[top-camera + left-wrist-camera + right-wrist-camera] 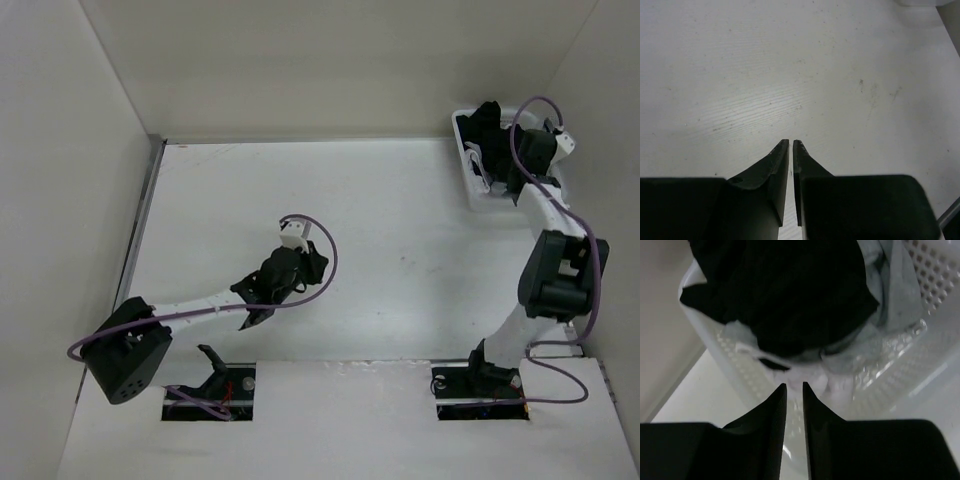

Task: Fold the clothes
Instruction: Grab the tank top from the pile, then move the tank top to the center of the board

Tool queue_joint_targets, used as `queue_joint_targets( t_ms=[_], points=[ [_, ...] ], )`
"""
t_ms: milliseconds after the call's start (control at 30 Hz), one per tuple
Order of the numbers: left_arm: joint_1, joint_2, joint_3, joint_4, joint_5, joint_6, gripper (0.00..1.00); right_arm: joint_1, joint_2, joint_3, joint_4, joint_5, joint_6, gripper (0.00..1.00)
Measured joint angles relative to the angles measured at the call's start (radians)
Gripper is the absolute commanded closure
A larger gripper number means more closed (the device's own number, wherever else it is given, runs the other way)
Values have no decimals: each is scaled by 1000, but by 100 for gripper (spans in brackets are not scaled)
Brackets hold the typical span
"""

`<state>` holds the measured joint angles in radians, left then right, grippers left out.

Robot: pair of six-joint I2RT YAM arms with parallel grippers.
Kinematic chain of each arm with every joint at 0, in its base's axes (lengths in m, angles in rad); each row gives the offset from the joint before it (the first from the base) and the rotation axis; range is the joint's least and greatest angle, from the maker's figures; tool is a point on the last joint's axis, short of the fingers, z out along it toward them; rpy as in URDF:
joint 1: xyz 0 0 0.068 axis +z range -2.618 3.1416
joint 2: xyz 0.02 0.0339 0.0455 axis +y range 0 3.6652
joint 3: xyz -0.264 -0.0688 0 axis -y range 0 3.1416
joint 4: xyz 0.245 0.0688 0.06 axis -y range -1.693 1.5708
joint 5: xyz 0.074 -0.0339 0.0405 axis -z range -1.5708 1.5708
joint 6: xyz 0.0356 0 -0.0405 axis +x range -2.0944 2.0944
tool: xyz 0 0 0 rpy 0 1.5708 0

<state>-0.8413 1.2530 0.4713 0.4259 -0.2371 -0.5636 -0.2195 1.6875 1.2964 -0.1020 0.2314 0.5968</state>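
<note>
Right gripper (794, 386) on arm stretched far forward, jaws slightly parted, empty; black T-shirt (800, 290) heaped in white basket (920, 355) just beyond fingertips. Left gripper (791, 142) low over table (790, 60), jaws nearly closed, empty.

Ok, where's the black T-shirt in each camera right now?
Top external: far right corner, black T-shirt heaped in the white basket.
Left wrist: not in it, only table.
Right wrist: upper centre, beyond the right hand.
Shared landmark: the basket, in top and right wrist views.
</note>
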Motion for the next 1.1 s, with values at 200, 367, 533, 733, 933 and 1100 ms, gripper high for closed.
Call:
queue_joint_targets(
  t_ms=[200,367,533,733,933,1100],
  points=[
    [49,28,-30,88,-3,0,74,-61,270,254,5,-44,-23,50],
    [59,66,-41,134,-3,0,73,-70,367,336,4,-81,-25,60],
    [69,98,-42,153,-3,-1,73,-70,396,366,0,-98,-22,96],
    [69,101,-42,164,-2,-1,73,-67,239,166,84,-86,-10,96],
    [56,92,-42,164,-3,0,73,11,-185,-47,128,-51,-19,95],
    [55,-8,-42,128,-14,0,73,225,-534,-109,139,-48,-25,95]
  ],
)
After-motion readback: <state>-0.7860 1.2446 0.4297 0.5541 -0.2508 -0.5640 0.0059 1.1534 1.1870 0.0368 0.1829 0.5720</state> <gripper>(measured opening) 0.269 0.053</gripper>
